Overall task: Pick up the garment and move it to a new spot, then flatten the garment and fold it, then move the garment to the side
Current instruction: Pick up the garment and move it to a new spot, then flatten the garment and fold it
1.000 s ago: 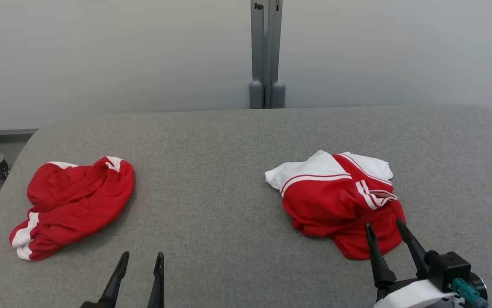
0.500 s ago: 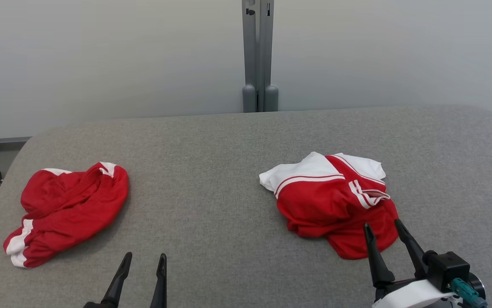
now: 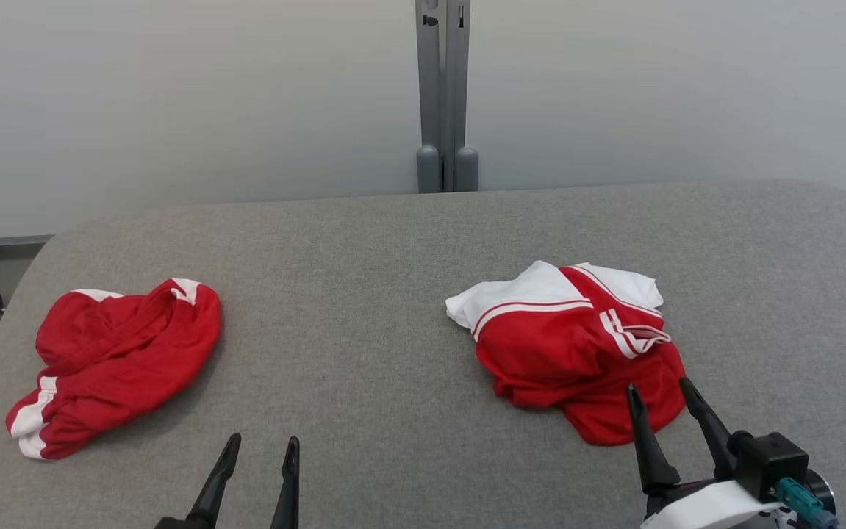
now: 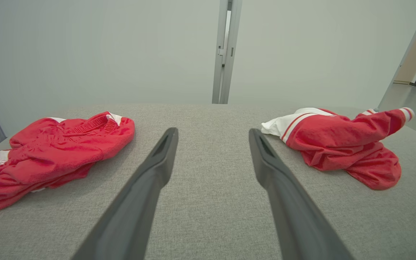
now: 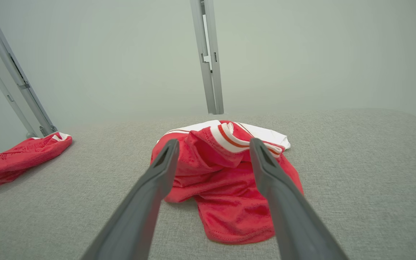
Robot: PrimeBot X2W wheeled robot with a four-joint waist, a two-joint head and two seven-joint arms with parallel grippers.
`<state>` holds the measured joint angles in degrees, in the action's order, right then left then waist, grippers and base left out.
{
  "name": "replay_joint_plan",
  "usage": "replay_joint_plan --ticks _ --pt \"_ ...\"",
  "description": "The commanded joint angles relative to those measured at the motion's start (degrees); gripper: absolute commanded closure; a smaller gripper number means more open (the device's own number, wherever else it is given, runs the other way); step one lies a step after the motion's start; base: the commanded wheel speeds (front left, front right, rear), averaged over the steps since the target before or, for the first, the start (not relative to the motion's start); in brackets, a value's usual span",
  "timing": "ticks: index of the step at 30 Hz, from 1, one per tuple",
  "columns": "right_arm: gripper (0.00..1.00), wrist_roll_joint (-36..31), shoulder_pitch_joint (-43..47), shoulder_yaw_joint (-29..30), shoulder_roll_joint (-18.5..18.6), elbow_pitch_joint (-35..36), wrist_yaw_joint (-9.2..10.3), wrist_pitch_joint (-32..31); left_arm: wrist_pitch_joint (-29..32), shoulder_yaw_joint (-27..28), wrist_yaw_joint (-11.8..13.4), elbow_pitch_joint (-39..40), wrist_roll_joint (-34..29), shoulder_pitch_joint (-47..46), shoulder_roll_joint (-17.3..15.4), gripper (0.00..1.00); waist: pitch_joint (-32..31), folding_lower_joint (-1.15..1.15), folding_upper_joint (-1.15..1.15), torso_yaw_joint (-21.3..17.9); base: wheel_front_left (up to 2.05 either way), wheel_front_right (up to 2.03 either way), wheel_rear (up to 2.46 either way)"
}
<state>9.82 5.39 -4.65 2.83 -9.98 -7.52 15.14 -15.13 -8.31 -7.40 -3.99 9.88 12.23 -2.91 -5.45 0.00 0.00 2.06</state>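
Observation:
A crumpled red garment with white panels and stripes (image 3: 570, 345) lies on the right half of the grey padded table (image 3: 393, 242). My right gripper (image 3: 658, 385) stands open at its near edge, fingertips just above the red cloth. In the right wrist view the garment (image 5: 226, 202) lies straight ahead between the open fingers of that gripper (image 5: 214, 142). My left gripper (image 3: 264, 441) is open over bare table near the front, holding nothing. From the left wrist, that gripper (image 4: 212, 131) points at the table between the two piles, with the garment (image 4: 338, 141) to its right.
A second crumpled red garment with white trim (image 3: 114, 360) lies near the table's left edge, also seen as the left pile (image 4: 59, 148) and the far-left pile (image 5: 16, 159). A grey metal post (image 3: 443, 95) stands behind the table against a pale wall.
The head camera shifted a little early on, sliding the whole scene left. Since then my left gripper has moved slightly to the right. The garments and right gripper have stayed put.

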Motion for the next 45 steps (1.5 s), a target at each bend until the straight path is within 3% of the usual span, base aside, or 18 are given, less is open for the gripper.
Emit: replay_joint_plan --ticks 1,31,37,45 --pt "0.00 0.1 -0.1 0.0 0.1 -0.1 0.05 0.0 0.0 0.0 -0.1 -0.1 -0.1 -0.9 0.0 0.00 0.0 0.00 0.00 0.0 0.00 0.00 0.00" --pt "0.00 0.3 -0.1 0.2 0.1 0.1 0.06 0.0 0.0 -2.6 -0.1 -1.4 -2.2 -2.5 0.0 0.00 1.0 0.00 0.00 -0.2 0.00 0.00 0.00" --pt "0.00 -0.3 -1.4 -0.4 0.1 0.1 0.06 0.0 0.0 -10.1 -0.1 -4.0 -3.5 -9.6 -2.0 0.00 3.7 0.00 0.00 -0.5 0.00 0.00 0.00" --pt "0.00 -1.8 -5.9 -2.0 0.1 0.3 0.06 0.0 0.0 -23.3 0.0 -13.2 -5.1 -29.9 -4.3 0.00 11.1 0.00 0.00 -2.9 0.00 0.00 0.00"
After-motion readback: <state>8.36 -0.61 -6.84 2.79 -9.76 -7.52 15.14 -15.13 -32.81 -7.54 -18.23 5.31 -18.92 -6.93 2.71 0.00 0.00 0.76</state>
